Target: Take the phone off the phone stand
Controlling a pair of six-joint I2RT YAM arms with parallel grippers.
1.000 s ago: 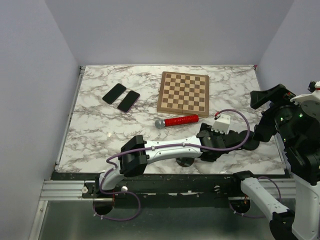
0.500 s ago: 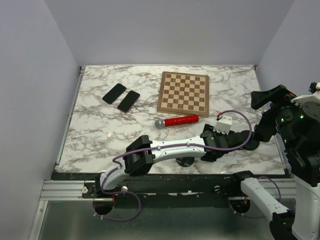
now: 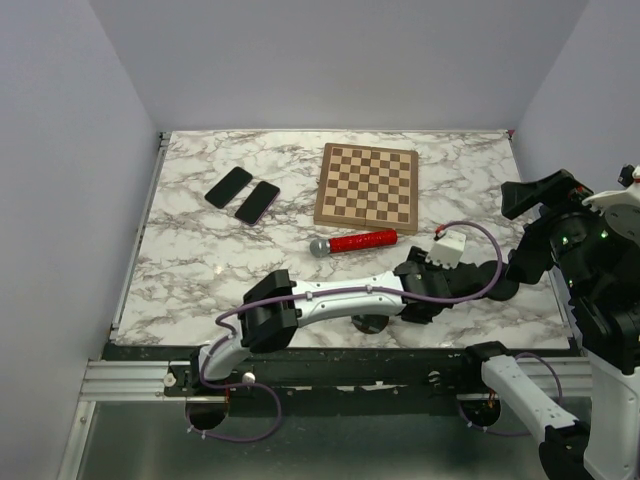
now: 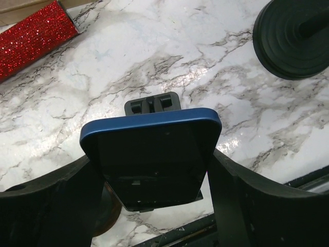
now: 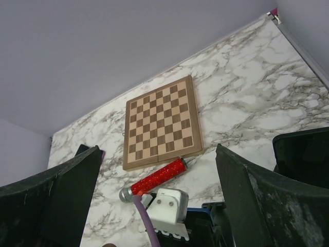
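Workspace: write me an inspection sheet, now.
Surface: marble table, flat, nothing spilled.
Job's things: blue phone on the phone stand, whose clamp shows behind its top edge.
Clutter: chessboard, red microphone, two spare phones lying flat at far left.
Grippers: left gripper brackets the blue phone, contact unclear; right gripper open, raised, empty.
Cables: purple cable runs along the left arm.
Surroundings: grey walls on three sides.

chessboard (image 3: 366,187) flat | red microphone (image 3: 352,243) just beside | two dark phones (image 3: 229,187) side by side
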